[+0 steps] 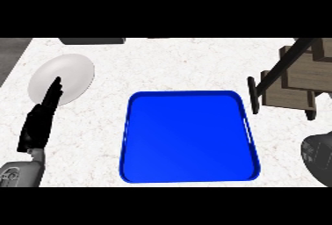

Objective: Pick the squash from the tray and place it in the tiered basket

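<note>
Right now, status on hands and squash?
Left hand open by plate. Right hand at right edge, state unclear. Tray holds no squash; none in view. Nothing blocks tiered basket.

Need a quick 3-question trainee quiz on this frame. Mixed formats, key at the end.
1. True or false: the squash lies on the blue rectangular tray.
2. Multiple choice: where is the round white plate relative to the tray? A) on the robot's left, farther back on the counter; B) on the robot's right; C) on the tray itself.
3. Fill in: the left hand has its fingers ____, with the tips over the plate.

Key: 1 false; 2 A; 3 straight.
</note>
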Controlling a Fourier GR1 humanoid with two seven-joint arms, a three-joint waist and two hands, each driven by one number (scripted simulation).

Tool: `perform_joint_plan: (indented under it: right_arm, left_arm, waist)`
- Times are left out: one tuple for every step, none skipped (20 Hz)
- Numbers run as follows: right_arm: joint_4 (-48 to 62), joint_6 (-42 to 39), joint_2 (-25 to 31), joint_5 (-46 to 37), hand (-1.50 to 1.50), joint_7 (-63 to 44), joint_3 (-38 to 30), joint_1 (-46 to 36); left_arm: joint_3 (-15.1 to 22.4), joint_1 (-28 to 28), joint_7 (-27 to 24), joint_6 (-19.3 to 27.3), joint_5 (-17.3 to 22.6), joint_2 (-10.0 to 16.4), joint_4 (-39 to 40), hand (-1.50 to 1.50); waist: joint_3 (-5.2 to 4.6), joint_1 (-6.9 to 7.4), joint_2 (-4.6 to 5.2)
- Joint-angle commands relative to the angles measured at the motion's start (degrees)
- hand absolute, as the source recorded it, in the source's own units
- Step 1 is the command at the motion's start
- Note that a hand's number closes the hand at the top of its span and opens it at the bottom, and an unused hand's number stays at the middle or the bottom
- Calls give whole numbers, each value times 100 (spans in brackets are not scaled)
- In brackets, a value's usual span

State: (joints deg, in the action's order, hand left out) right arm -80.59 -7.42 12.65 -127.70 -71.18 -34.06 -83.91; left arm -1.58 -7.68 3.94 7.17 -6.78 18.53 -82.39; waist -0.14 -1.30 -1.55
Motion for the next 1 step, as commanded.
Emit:
perform_joint_plan:
  right_arm:
    - [-1279,-809,-951,-597,-150,-1038,413,153]
  left_arm:
    - [-18,-53,8,-36,22,12,-21,0]
  waist:
    - [4,-52,3]
